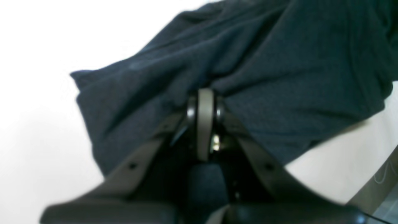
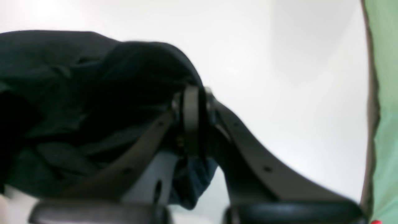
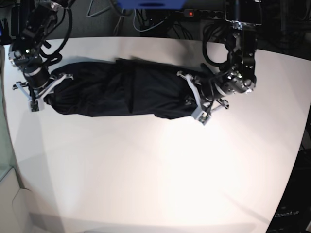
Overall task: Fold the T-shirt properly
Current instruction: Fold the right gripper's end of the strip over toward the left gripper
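The T-shirt is a dark charcoal cloth lying as a long bunched band across the far half of the white table. My left gripper is at the band's right end in the base view. In the left wrist view its fingers are shut, with the T-shirt gathered into folds at the tips. My right gripper is at the band's left end. In the right wrist view that gripper is shut on the T-shirt, and a fold hangs between its fingers.
Black cables loop from my arms over the table's far side. A green surface runs beyond the table's edge in the right wrist view. The bare white tabletop spreads in front of the cloth toward the camera.
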